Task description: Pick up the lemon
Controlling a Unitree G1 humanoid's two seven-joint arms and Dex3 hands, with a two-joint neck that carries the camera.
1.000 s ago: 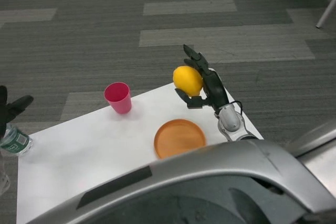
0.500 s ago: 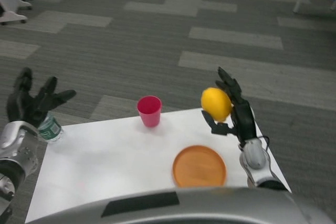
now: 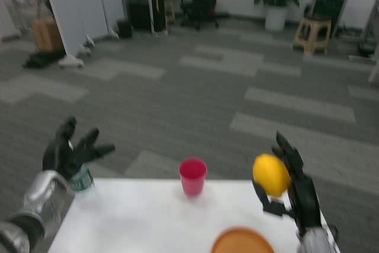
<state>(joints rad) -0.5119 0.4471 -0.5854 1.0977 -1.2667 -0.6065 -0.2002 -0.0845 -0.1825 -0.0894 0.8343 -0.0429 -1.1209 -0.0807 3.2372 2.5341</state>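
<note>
The yellow lemon (image 3: pixel 271 175) hangs in the air above the table's right side, gripped by my right hand (image 3: pixel 296 191), whose fingers wrap its right and lower sides. My left hand (image 3: pixel 70 149) is raised over the table's left corner with its fingers spread and nothing in it.
A pink cup (image 3: pixel 193 176) stands upright at the far edge of the white table (image 3: pixel 142 223). An orange plate (image 3: pixel 244 242) lies at the near right. A water bottle (image 3: pixel 82 179) stands beside my left wrist. Beyond the table are grey carpet, a chair, a plant and stools.
The camera has tilted up, so the room now shows. The lemon stays held in my right hand. My left hand has come further into view, fingers spread.
</note>
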